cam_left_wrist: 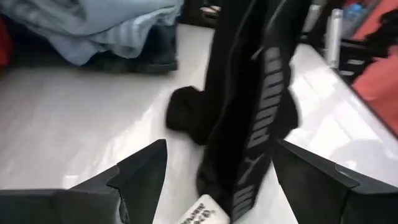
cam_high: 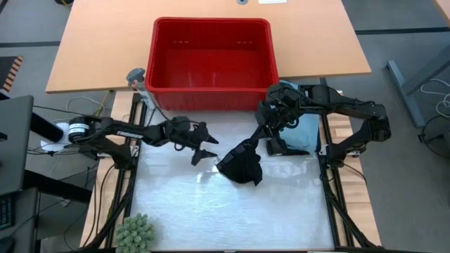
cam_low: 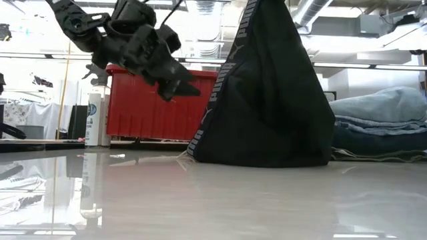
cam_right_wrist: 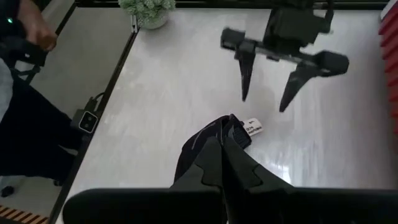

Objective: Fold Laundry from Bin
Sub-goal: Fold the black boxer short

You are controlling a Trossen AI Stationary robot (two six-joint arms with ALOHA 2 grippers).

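A black garment (cam_low: 267, 100) with a white-lettered band hangs as a tall cone over the middle of the white table, and my right gripper (cam_right_wrist: 227, 155) is shut on its top. My left gripper (cam_high: 205, 150) hovers open just to the garment's left, pointing at it; in the left wrist view the garment (cam_left_wrist: 249, 124) stands ahead between the spread fingers, untouched. The red bin (cam_high: 211, 67) stands at the table's far edge. A stack of folded blue laundry (cam_low: 380, 127) rests on the table's right side, under my right arm. My right gripper pinches the black garment's upper end (cam_right_wrist: 214, 140) between its two shut fingers, slanting down from the table's right. One layer or several, I cannot tell. The garment hangs below the fingers and its bunched lower end (cam_low: 260, 157) rests on the table.
A small green plant (cam_high: 135, 233) sits at the table's near left corner. A white bottle (cam_low: 93, 120) stands left of the bin. A white tag (cam_right_wrist: 252, 127) lies by the garment's foot. A person (cam_right_wrist: 25, 93) is beside the table. Bare table lies toward the near edge.
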